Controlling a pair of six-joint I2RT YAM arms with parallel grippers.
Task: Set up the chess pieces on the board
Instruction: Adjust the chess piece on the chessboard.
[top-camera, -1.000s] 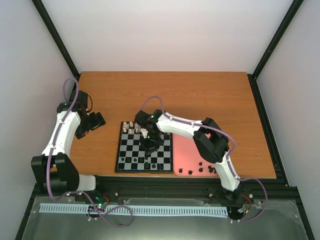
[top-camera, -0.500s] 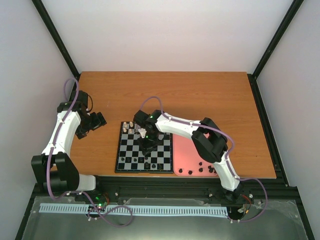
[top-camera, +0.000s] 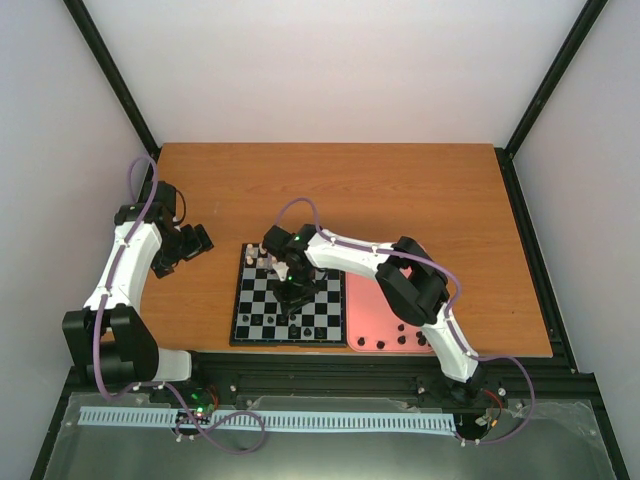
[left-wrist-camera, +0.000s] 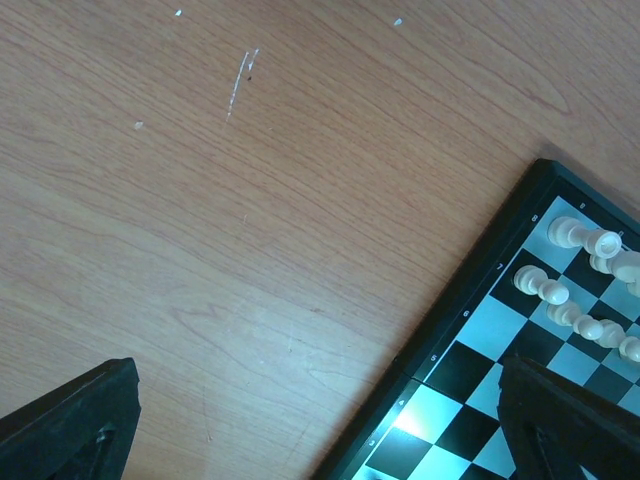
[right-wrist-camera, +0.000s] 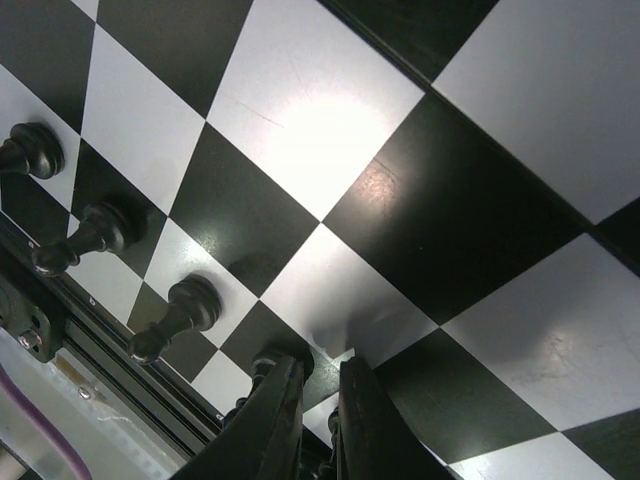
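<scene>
The left arm (top-camera: 118, 268) and the right arm (top-camera: 362, 254) both wear smooth white shells between chunky black joint housings. A thin lilac cable (top-camera: 133, 182) arcs behind the left claw (top-camera: 180, 252). A matching lilac cable (top-camera: 300, 200) loops behind the right claw (top-camera: 290, 300), and a small green light (top-camera: 297, 238) glows just above it. The left claw's matte black fingers (left-wrist-camera: 70, 425) are blocky wedges, while the right claw's black fingers (right-wrist-camera: 275, 420) are slim.

light: bright, even | glare: white hotspot on the board (right-wrist-camera: 310, 130) | top view: soft, shadows faint
</scene>
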